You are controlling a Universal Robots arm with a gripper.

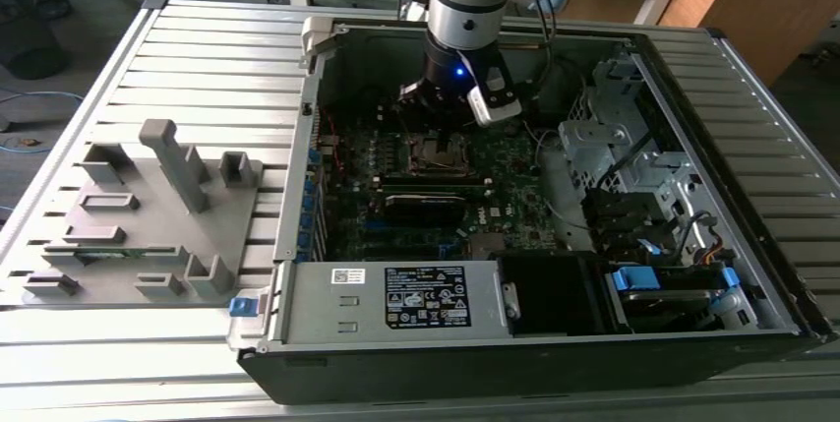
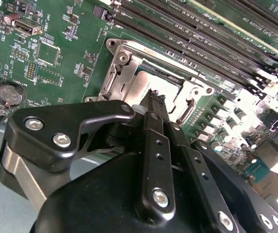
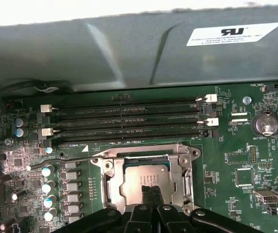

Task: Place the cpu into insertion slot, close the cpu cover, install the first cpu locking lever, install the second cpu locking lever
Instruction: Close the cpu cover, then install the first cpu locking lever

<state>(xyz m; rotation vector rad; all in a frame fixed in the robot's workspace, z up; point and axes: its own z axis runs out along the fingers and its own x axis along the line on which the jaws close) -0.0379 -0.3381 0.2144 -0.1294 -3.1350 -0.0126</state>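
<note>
The insertion slot [image 3: 183, 182] sits on the green motherboard below the memory slots. The cpu [image 3: 139, 178], a dull silver square, lies inside it, and the cpu cover [image 3: 144, 154] lies flat over it as a silver frame with the chip showing through its window. My gripper [image 3: 149, 191] is shut, its black fingertips together over the chip's near edge with nothing between them. In the second wrist view the gripper [image 2: 153, 95] points at the cpu [image 2: 139, 85] inside the cover [image 2: 122, 60]. A thin locking lever [image 3: 63, 159] juts sideways from the socket's corner. In the exterior view the gripper [image 1: 440, 107] hangs above the slot [image 1: 443, 153].
Long black memory slots [image 3: 129, 119] run beside the socket, close to the grey case wall [image 3: 129, 53]. Capacitors [image 3: 47, 187] stand by the socket. The open computer case [image 1: 525, 206] holds a drive cage at the exterior view's right. A grey fixture tray [image 1: 145, 215] lies outside it.
</note>
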